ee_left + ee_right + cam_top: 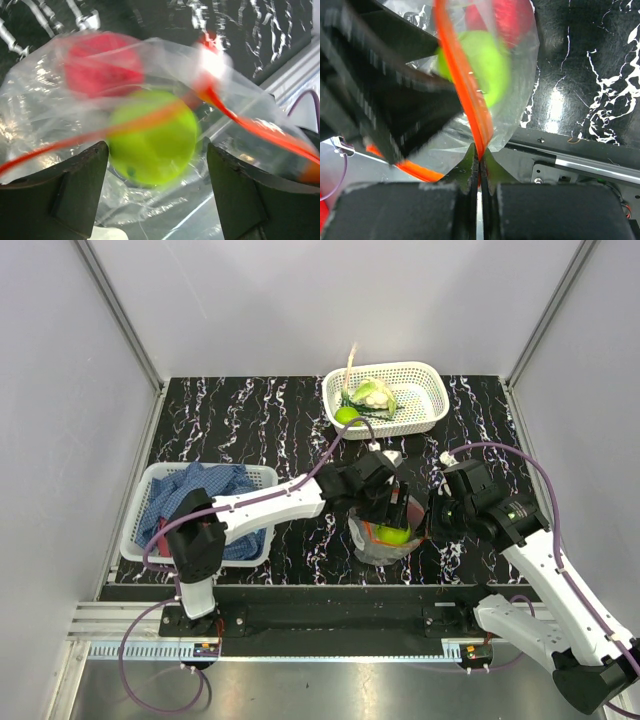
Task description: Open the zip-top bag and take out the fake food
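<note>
Now the zip-top bag (pixel 385 538) sits low centre of the top view on the table (pixel 250 420), holding a lime-green fruit (pixel 152 137) and a red piece (pixel 102 70). The right hand (pixel 480 162) pinches its orange strip (pixel 462 90), and the left hand (pixel 157 165) gapes wide over it.

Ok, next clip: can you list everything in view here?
zip-top bag: 1, clear with an orange-red strip, near middle of the table
lime-green fruit: 1, lime green, inside the bag
red piece: 1, red, inside the bag
far basket: 1, white, far right, holding green and pale fake food
left basket: 1, white, left side
cloths: count unclear, blue, in the left basket
table: 1, black with white veins
left end effector: open, straddling the bagged fruit
right end effector: shut on the bag's strip
</note>
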{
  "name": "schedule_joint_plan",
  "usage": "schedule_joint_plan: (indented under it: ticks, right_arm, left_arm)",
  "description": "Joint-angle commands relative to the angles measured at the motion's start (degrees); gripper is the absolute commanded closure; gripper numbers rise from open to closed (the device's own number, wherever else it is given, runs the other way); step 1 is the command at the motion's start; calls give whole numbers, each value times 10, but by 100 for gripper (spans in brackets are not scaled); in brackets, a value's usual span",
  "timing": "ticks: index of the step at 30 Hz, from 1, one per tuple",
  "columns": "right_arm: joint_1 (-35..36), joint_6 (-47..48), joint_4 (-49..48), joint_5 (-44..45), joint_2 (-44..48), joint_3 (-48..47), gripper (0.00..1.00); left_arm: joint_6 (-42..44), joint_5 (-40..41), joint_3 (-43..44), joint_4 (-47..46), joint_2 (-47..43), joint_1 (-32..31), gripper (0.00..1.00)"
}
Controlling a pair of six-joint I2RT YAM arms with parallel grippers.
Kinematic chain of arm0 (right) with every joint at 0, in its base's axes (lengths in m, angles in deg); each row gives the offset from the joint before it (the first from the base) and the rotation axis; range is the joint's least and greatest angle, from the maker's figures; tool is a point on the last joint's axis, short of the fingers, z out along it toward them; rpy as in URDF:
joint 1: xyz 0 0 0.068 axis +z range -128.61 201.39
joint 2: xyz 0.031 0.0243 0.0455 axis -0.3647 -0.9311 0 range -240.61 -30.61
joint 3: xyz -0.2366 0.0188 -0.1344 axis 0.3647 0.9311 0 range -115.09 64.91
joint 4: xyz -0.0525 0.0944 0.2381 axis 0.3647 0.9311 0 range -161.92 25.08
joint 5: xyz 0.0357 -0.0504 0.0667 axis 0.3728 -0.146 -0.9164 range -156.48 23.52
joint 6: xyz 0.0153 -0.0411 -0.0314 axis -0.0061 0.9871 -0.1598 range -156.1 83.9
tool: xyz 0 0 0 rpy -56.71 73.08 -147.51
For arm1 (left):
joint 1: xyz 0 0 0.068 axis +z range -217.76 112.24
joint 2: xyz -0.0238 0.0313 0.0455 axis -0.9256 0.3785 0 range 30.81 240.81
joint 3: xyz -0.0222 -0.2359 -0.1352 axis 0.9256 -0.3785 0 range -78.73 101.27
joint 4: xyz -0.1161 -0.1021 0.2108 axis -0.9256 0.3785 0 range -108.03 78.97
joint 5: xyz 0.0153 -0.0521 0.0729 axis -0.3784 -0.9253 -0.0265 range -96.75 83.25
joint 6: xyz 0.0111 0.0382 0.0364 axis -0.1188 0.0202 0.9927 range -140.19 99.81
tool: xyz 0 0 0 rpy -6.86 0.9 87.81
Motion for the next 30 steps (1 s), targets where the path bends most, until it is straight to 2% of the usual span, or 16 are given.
schedule_joint_plan:
  ticks: [1,3,5,8,18,28,30]
  right_arm:
    - [-3,3,-11,-17,0,-4,100]
    - [-3,3,-13,-19,0,-3,100]
    - [-3,3,-14,-23,0,-2,100]
    - [-3,5,-15,-24,2,-1,100]
    - [-3,3,-15,-31,6,2,100]
    - [-2,3,-12,-32,19,-4,100]
    - [-3,3,-12,-31,21,-4,100]
  left_arm:
    - [61,55,50,14,-9,-25,14]
    - [76,76,68,32,-6,-37,10]
    - [91,83,78,45,-2,-47,10]
    - [103,98,85,49,-2,-57,16]
    - [132,139,102,40,39,-60,19]
    - [118,93,91,37,72,-58,17]
    - [120,94,91,36,71,-59,27]
